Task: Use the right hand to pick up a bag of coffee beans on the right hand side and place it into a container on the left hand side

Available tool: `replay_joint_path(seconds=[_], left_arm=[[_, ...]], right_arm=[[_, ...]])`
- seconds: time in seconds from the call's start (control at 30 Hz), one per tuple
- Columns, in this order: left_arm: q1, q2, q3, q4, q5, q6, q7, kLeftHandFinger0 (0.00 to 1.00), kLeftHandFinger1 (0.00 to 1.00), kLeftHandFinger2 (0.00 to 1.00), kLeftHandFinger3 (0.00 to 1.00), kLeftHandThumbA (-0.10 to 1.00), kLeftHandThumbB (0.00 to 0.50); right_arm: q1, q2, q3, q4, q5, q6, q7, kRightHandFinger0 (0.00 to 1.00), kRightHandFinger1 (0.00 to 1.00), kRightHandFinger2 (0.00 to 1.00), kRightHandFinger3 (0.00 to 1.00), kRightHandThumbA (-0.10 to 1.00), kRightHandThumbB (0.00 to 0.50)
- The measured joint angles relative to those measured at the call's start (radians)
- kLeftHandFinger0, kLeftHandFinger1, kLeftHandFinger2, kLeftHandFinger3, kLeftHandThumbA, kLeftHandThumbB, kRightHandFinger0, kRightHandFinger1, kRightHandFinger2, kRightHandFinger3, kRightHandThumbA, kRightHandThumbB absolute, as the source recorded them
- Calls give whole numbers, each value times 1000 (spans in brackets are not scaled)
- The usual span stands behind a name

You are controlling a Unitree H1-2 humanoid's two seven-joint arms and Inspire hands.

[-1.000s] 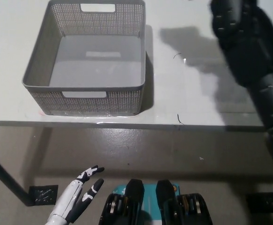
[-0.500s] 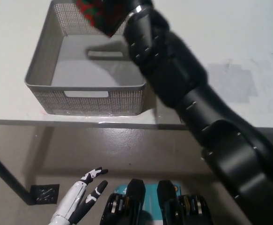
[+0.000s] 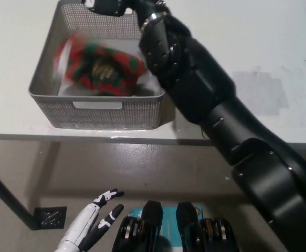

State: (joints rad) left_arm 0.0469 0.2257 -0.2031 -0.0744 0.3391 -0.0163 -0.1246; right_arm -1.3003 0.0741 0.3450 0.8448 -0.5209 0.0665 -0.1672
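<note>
You have the bag of coffee beans (image 3: 100, 65) inside the grey basket (image 3: 103, 112) now, at the left of the white table (image 3: 257, 47). The bag is red and green with a dark patch near its middle carrying a gold-coloured emblem; the bag is motion-blurred, so you cannot read any brand or lettering on it. It lies tilted across the basket's floor, its left end smeared against the left wall and its right end near the right wall, below the rim.

Your right hand (image 3: 111, 6) sits above the far rim of the basket, at the top edge of the picture. It holds nothing; the bag is apart from it, lower down in the basket. The fingers look loosely spread, though part of the hand is cut off by the frame, so take that as likely and not certain. The black right arm (image 3: 221, 121) runs from the lower right diagonally up across the table and over the basket's right wall.

The basket is perforated plastic with a slot handle in its near wall, and it stands close to the table's front edge.

Your white left hand (image 3: 92, 226) rests low at the lower left, at about the table's level, fingers apart and empty. A small dark square object (image 3: 49, 216) lies on the floor beside it.
</note>
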Motion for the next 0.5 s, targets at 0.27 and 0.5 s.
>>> replay_joint_path(seconds=[0.27,0.5], left_arm=[[-5,3,-15,0,4,5,-6,1000,1000,1000,1000,1000,59],[-8,4,-18,0,4,10,-12,1000,1000,1000,1000,1000,32]], right_arm=[[40,-44,27,-56,-11,44,55,1000,1000,1000,1000,931,323],[106,-115,9,-298,-12,75,112,1000,1000,1000,1000,979,287]])
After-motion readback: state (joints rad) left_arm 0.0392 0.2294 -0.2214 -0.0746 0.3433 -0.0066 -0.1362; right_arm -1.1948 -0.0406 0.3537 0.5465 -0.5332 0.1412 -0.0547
